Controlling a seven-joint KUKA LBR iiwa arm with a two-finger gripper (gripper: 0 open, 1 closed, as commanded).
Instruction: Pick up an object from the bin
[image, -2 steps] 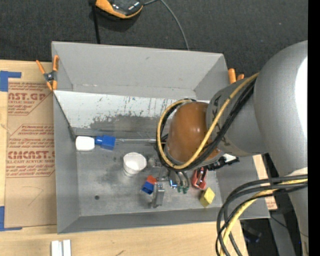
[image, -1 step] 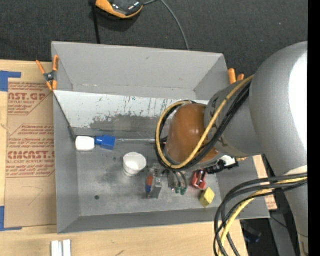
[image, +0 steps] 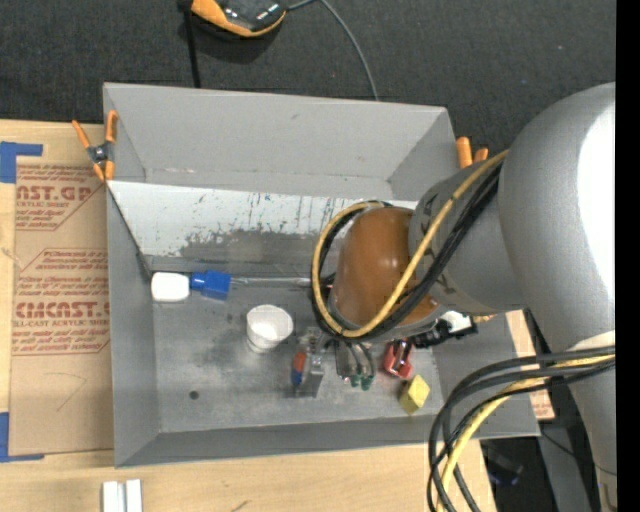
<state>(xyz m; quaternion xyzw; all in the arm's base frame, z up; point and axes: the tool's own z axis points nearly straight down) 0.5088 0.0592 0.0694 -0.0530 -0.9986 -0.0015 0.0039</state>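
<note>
White cap (image: 268, 325) just beside the hand (image: 316, 366)

A small white round cap (image: 268, 325) is sitting flat on the floor of the grey bin (image: 200, 405), near its middle. Just beside it, toward the front, a little blue and red thing (image: 300, 372) is lying, too small to tell its kind. Further right, a red piece (image: 398, 358) and a yellow block (image: 414, 392) are lying near each other. A white and blue tube (image: 190, 287) is lying at the left.
</note>
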